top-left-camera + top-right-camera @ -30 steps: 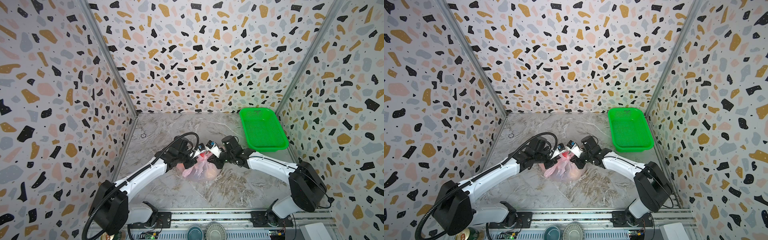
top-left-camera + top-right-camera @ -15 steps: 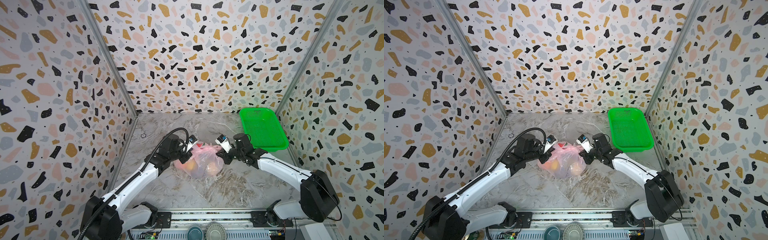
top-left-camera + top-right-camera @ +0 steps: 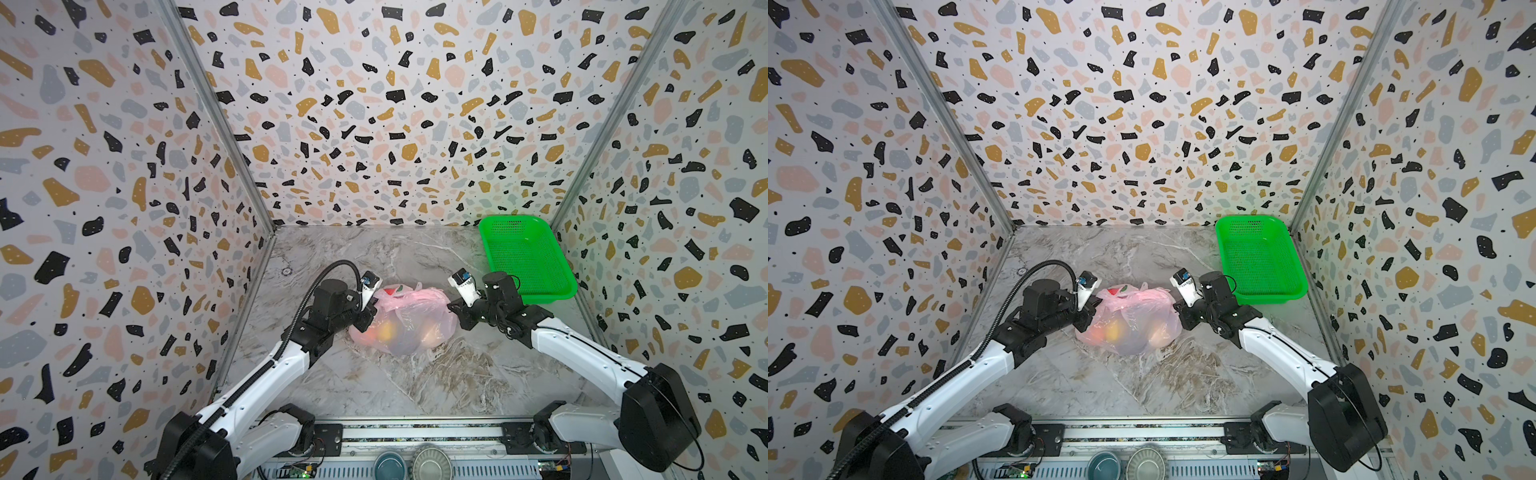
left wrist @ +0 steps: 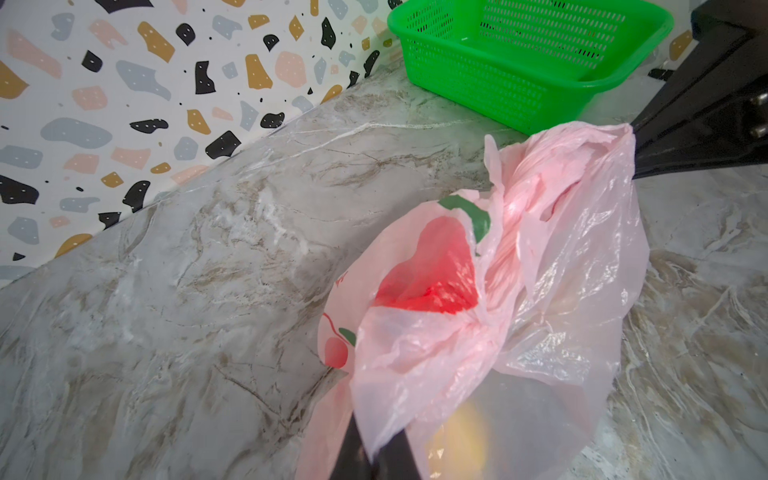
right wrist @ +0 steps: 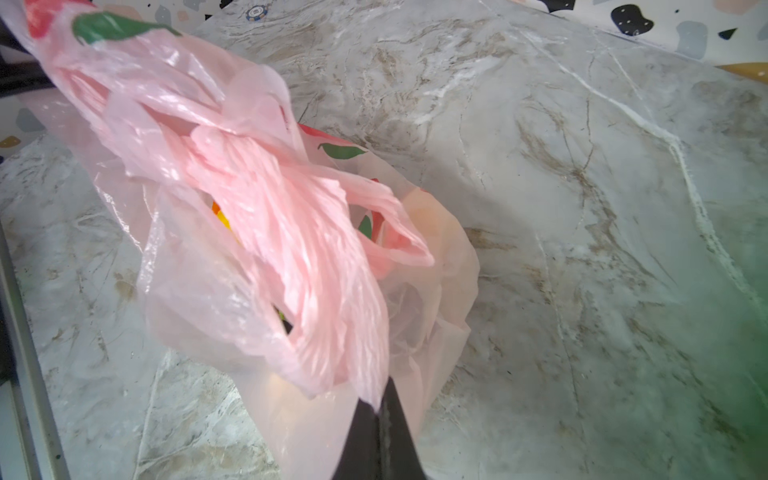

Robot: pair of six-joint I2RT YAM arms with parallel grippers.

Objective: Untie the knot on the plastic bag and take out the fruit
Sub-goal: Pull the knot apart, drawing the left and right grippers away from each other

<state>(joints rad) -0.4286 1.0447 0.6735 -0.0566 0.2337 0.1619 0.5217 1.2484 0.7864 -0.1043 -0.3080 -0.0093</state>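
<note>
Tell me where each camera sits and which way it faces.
Top views: high above the front rail, looking down at the marble table; left arm and right arm whole, left hand and right hand flanking the plastic bag, green basket back right.
Left wrist: on the left arm, facing across the bag toward the basket; own fingertips pinch pink plastic.
Right wrist: on the right arm, facing across the bag the opposite way; own fingertips pinch plastic.
Shared: both wrist views show the bag from opposite ends.
</note>
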